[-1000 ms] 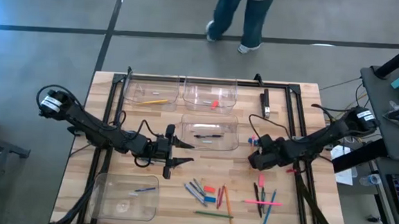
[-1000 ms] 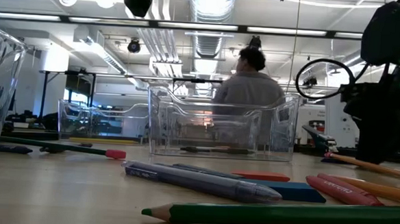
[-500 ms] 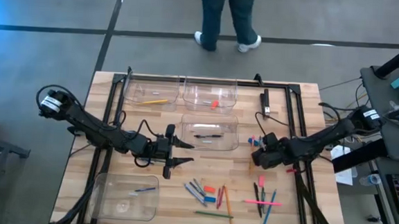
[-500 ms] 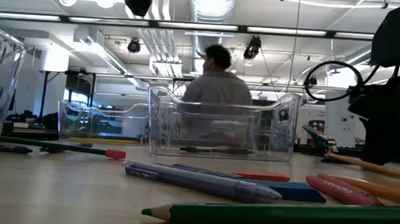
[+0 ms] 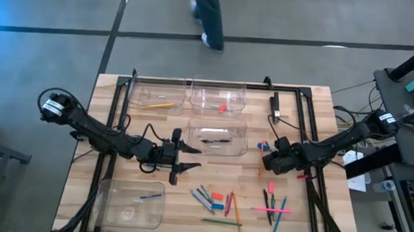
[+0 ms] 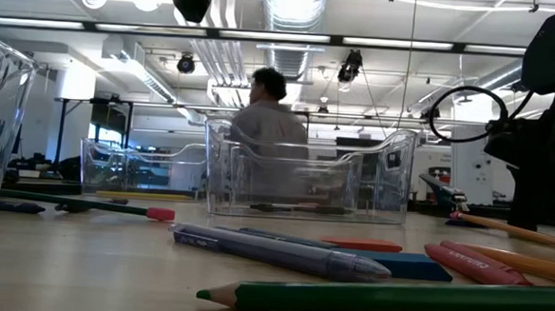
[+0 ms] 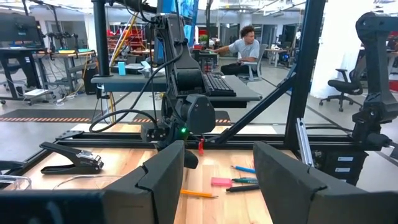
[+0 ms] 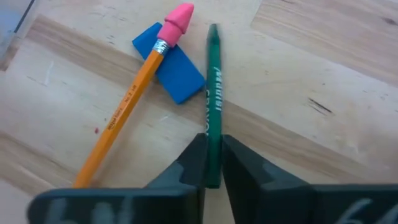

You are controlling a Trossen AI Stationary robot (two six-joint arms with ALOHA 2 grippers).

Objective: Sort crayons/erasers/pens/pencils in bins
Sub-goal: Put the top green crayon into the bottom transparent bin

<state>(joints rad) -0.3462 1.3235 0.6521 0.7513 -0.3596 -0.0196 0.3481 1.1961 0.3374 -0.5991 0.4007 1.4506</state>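
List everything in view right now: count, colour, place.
clear plastic bins: four; three at the table's back and centre, one front-left
orange pencil with pink eraser tip: one, lying across the blue block
blue eraser block: one, beside the green stick
green stick: one, between the right gripper's fingers
loose sticks: mixed colours, front centre; count unclear
person: one, beyond the table
left gripper: open, left of centre
right gripper: shut on the green stick

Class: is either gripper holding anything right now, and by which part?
The right gripper pinches one end of the green crayon. The left gripper is open, holding nothing.
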